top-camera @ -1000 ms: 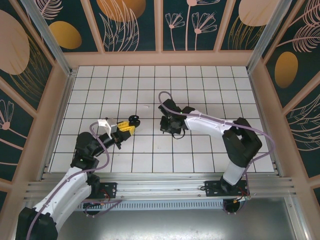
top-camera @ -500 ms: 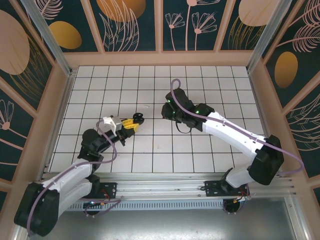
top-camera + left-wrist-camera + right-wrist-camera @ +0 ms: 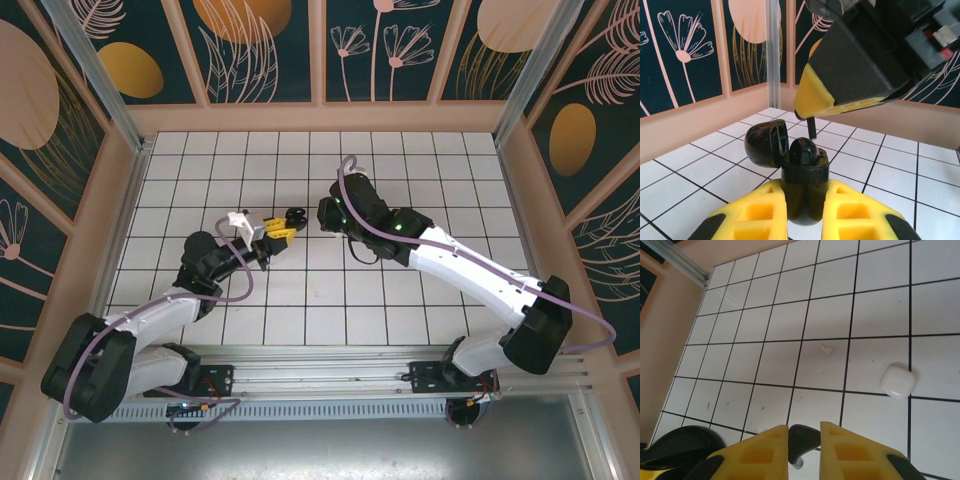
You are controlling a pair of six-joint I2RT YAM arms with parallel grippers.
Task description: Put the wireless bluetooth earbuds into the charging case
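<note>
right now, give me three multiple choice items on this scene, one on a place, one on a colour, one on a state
1. Where is the charging case?
A) lying loose by the far wall
B) clamped in the left pincer
C) on the metal rail

2. What colour is the small rounded object lying on the tiles?
A) white
B) red
C) green

3. How is the case's lid?
A) shut
B) open, hinged back
C) taken off

Answers:
1 B, the yellow fingers flank the case in the left wrist view.
2 A, it shows white in the right wrist view.
3 B, the lid stands tipped back beside the case body.
</note>
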